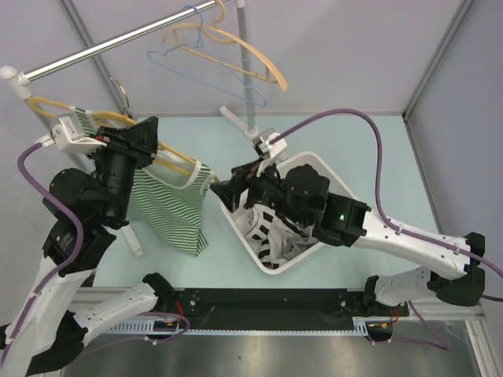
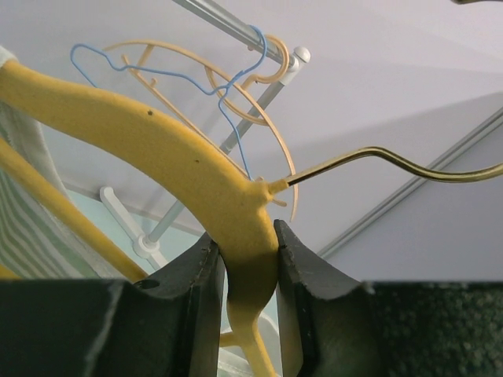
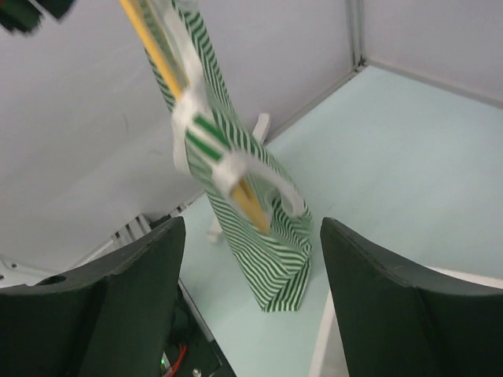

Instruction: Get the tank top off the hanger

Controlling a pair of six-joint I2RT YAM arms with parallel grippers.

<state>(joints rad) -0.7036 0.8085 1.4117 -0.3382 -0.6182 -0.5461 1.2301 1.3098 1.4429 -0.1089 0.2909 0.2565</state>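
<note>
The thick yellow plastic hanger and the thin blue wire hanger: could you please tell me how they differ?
The thick yellow plastic hanger carries the green-and-white striped tank top; the thin blue wire hanger is bare. The yellow hanger is clamped in the left pincer; the blue hanger hangs free on the metal rail. The yellow hanger is far thicker than the blue. Both are hooked clothes hangers.

Walls: pale grey panels across the top of the frame, joined by a metal corner post at upper right. Table: pale green top, centre and right. Clothes rack: steel rail crossing the upper left; upright pole at top centre. Lighting: even, with soft shadows.
</note>
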